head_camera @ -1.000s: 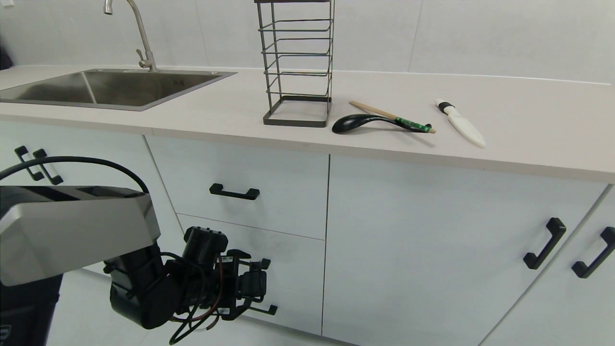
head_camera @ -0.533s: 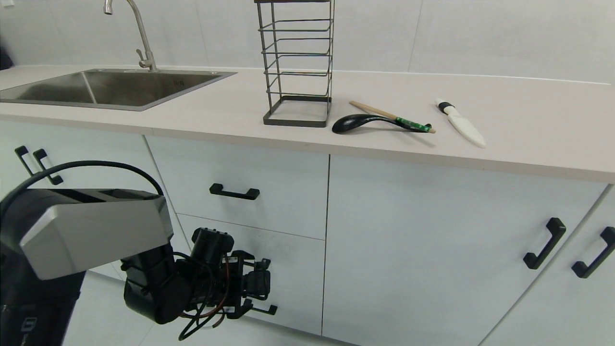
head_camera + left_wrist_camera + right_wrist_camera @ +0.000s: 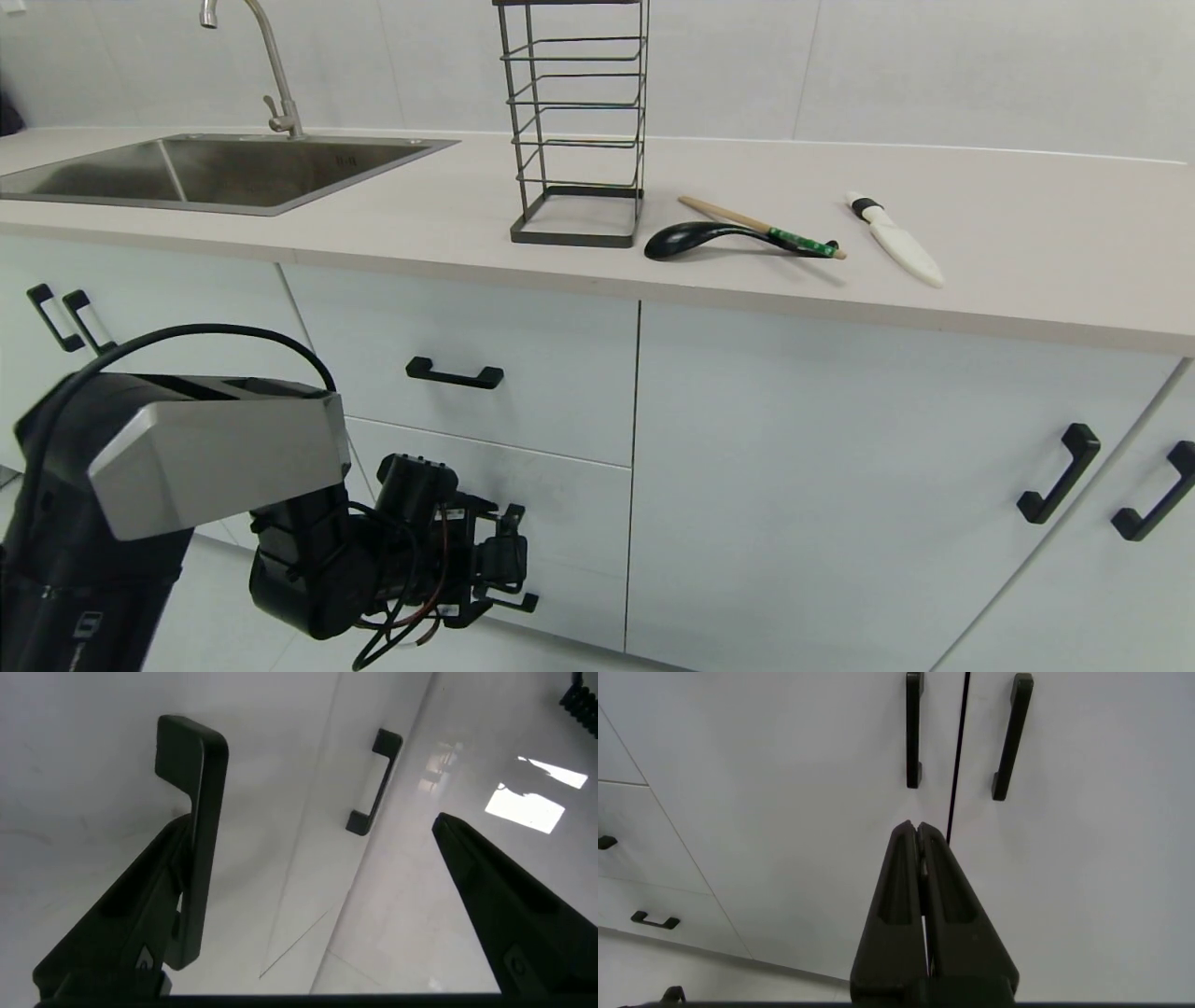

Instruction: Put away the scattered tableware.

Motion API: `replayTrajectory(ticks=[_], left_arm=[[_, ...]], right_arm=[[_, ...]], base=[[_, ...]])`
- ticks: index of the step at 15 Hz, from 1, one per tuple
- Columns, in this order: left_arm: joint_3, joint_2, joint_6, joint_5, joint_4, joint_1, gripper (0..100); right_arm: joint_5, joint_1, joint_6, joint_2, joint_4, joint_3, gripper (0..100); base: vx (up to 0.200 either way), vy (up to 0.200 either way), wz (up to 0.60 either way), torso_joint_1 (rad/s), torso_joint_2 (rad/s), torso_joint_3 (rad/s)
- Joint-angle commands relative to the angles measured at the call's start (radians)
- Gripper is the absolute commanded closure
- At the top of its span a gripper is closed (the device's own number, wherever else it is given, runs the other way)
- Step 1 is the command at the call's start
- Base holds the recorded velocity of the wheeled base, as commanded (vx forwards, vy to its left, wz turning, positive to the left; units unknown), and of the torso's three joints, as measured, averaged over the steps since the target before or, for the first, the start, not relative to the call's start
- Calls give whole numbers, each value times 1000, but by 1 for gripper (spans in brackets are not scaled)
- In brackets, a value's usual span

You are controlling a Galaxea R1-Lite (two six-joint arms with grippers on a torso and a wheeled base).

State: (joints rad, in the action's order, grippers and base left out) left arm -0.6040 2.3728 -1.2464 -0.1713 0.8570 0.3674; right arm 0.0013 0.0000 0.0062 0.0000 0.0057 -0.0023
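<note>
On the counter lie a black spoon [image 3: 695, 239], a wooden chopstick pair with a green band [image 3: 761, 227] and a white knife with a black band [image 3: 896, 238], all to the right of a tall black wire rack [image 3: 577, 121]. My left gripper [image 3: 509, 571] hangs low in front of the lower drawer, open, by that drawer's black handle [image 3: 519, 602]. In the left wrist view the left gripper [image 3: 308, 826] stands wide open and the handle [image 3: 192, 840] sits just inside one finger. My right gripper [image 3: 920, 833] is shut and holds nothing, facing white cabinet doors.
A steel sink [image 3: 215, 168] with a tap [image 3: 271, 65] is set in the counter at the left. Below are an upper drawer handle [image 3: 455, 375] and door handles [image 3: 1060, 471] at the right. Two door handles [image 3: 913, 728] face the right wrist.
My left arm has shifted rightward and slightly lower, with its gripper staying open by the lower drawer handle. The tableware on the counter has not moved.
</note>
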Motion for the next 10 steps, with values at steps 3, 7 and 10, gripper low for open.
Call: replayTrajectory(ticks=[3, 7, 10], left_arm=[[92, -35, -1, -5, 28, -1, 0], [150, -78, 2, -4, 106, 1, 0], [210, -161, 8, -4, 106, 18, 0]], right_arm=[[0, 0, 0, 2, 0, -1, 100], [0, 0, 0, 2, 0, 1, 100], [0, 0, 0, 2, 0, -1, 100]], base=[[0, 0, 0, 0, 0, 0], [0, 0, 0, 0, 0, 0], [0, 0, 0, 0, 0, 0]])
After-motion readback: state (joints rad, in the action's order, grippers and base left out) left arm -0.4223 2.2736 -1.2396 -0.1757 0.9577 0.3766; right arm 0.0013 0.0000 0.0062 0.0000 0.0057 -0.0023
